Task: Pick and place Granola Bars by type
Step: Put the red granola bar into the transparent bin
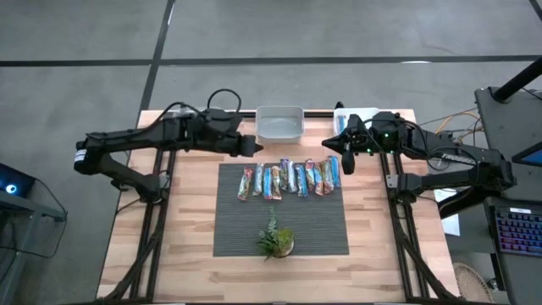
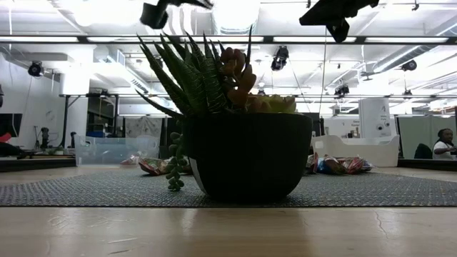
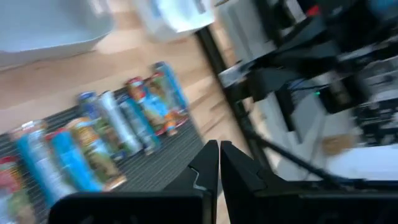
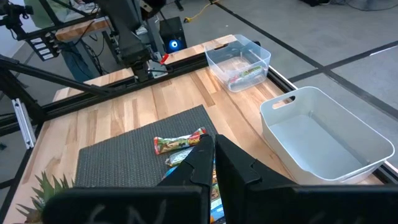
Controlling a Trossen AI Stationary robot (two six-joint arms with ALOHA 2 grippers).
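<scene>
Several granola bars [image 1: 290,178] in shiny blue, red and orange wrappers lie side by side in a row on the far part of a dark mat [image 1: 279,224]. They also show in the left wrist view [image 3: 118,130] and in the right wrist view [image 4: 180,143]. My left gripper [image 1: 251,146] is shut and empty, above the table just beyond the row's left end; its fingers [image 3: 219,158] are closed together. My right gripper [image 1: 345,158] is shut and empty, above the row's right end; its fingers [image 4: 214,155] are closed together. One bar [image 4: 244,73] lies in the clear bin.
A grey bin [image 1: 279,123] stands at the table's far edge in the middle. A white bin [image 4: 323,134] stands to its right, mostly under my right arm in the high view. A small green plant in a dark pot [image 1: 275,241] stands on the mat's near part.
</scene>
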